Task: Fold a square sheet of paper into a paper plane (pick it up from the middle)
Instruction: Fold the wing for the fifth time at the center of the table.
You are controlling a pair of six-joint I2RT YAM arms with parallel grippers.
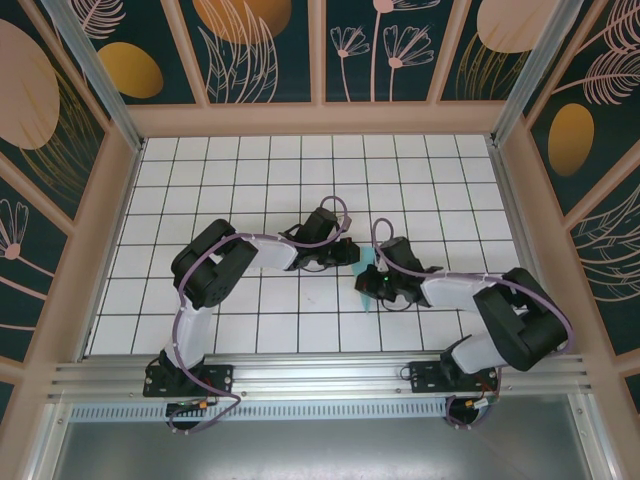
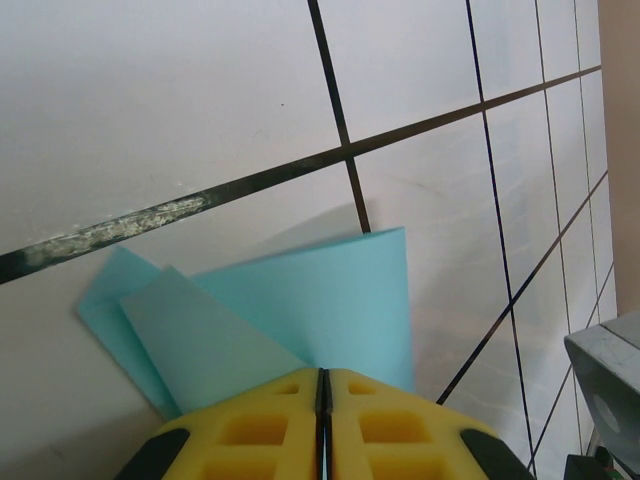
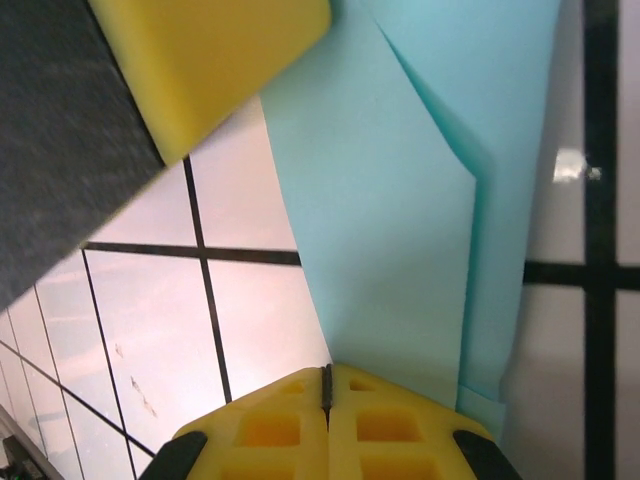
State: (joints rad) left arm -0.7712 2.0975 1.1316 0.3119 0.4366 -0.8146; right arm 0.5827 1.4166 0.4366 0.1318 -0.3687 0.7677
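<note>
Paper [image 2: 300, 305]: turquoise, folded into overlapping layers, centre of top view, between both arms over white tiled table [image 1: 250, 170]. Cannot tell whether resting on tiles or lifted.

Left gripper [image 2: 322, 382]: yellow pads nearly together at bottom centre of its view, paper just beyond them.

Right gripper [image 3: 326, 378]: pads closed on lower end of paper, bottom centre of its view. Grippers near each other.

Handling, judged: paper very light, thin, floppy. Creases and tears easily, may slip from foam pads under pull. Best hold on doubled layers beside crease, gentle tension only.
</note>
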